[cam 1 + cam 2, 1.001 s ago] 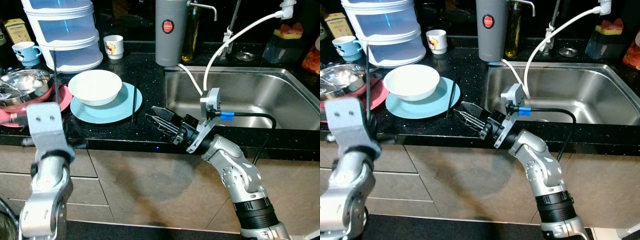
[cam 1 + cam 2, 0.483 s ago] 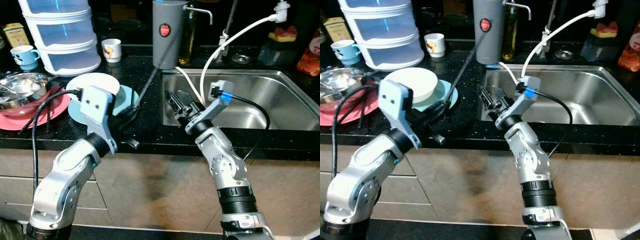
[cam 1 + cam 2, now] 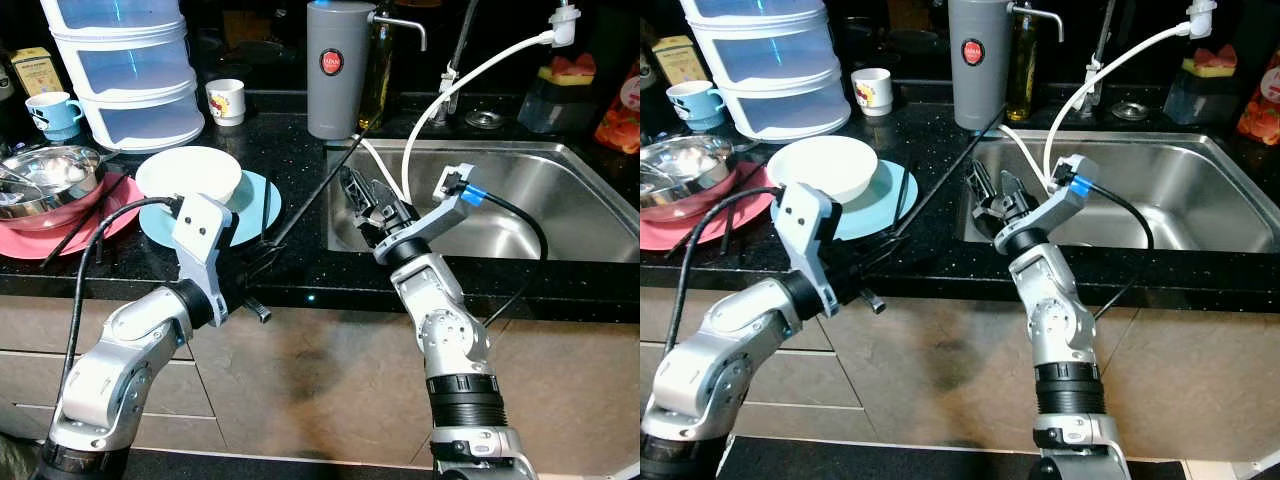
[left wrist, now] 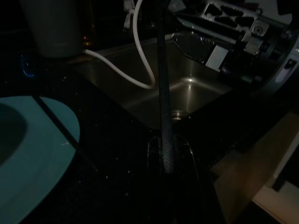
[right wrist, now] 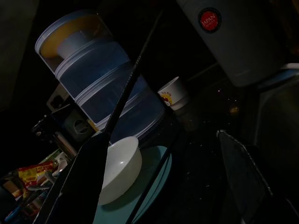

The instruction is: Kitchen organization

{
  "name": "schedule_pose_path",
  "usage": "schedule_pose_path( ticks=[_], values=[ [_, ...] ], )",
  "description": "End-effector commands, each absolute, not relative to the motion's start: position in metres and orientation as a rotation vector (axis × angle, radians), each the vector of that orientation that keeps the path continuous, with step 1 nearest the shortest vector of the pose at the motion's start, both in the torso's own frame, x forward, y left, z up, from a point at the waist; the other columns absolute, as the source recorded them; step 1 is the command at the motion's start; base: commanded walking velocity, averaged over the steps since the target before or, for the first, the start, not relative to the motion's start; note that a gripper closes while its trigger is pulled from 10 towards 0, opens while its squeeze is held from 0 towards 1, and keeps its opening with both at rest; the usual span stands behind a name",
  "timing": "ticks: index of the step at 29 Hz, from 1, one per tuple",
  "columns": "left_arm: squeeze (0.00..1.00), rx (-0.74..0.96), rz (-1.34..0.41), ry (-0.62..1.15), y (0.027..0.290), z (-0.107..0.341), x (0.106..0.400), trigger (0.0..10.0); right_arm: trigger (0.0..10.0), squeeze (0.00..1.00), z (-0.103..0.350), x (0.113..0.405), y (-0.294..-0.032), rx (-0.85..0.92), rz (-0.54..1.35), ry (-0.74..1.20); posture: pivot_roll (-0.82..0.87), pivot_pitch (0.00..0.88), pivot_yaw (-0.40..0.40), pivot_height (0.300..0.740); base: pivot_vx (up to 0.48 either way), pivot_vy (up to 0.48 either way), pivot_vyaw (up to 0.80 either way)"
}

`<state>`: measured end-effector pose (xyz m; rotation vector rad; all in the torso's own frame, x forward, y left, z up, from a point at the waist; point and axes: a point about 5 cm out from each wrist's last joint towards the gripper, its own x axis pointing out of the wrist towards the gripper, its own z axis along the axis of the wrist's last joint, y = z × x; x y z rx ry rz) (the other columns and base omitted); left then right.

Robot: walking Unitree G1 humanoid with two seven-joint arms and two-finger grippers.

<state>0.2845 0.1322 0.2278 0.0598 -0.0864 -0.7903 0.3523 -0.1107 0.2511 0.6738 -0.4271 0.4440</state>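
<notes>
The left gripper (image 3: pixel 262 262) is sitting at the near edge of the black counter (image 3: pixel 300 170), just near of the blue plate (image 3: pixel 255 205), and its fingers are clenched on the near end of a long black chopstick (image 3: pixel 318 190). The stick is slanting up and away to the right from that grip, crossing over the counter and ending close to the base of the grey thermos flask (image 3: pixel 340 68) at the sink's (image 3: pixel 560 190) far left corner. In the left wrist view the stick (image 4: pixel 163 102) is running straight out from between the dark fingers toward the sink basin.

The right gripper (image 3: pixel 993 188) is hovering over the left rim of the sink, its two black fingers spread apart and gripping nothing; the chopstick's upper stretch is passing just to the left of them. I cannot tell whether a finger is touching it.

A white bowl (image 3: pixel 190 172) is resting on the blue plate, and a second black chopstick (image 3: pixel 264 208) is lying across the plate's right side. Further left a steel bowl (image 3: pixel 45 172) is sitting on a red plate (image 3: pixel 90 215). Behind them a stack of clear plastic containers (image 3: pixel 125 70), a blue mug (image 3: pixel 50 110) and a small white cup (image 3: pixel 227 100) are standing at the far side of the counter. A white hose (image 3: pixel 470 85) is curving from the tap area down into the sink
</notes>
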Motion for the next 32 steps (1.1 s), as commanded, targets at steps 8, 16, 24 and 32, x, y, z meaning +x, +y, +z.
schedule_pose_path(
  ticks=[8,16,24,32],
  values=[
    [0.00,0.065,-0.921,-0.018,0.120,0.218,0.281,0.0,10.0,0.00,0.259,0.349,-0.095,0.698,0.539,-0.427,0.16,0.070,0.058,0.740,0.000,0.000,0.00],
    [0.00,0.066,-0.871,-0.025,0.124,0.217,0.286,0.0,10.0,0.00,0.261,0.350,-0.096,0.730,0.541,-0.431,0.16,0.068,0.058,0.740,0.000,0.000,0.00],
    [0.00,0.056,-0.846,-0.032,0.126,0.218,0.290,0.0,10.0,0.00,0.263,0.351,-0.101,0.755,0.542,-0.435,0.15,0.067,0.059,0.740,0.000,0.000,0.00],
    [0.00,0.056,-0.861,-0.024,0.126,0.218,0.289,0.0,0.0,0.00,0.260,0.351,-0.100,0.722,0.551,-0.419,0.16,0.067,0.058,0.740,0.000,0.000,0.00]
  ],
)
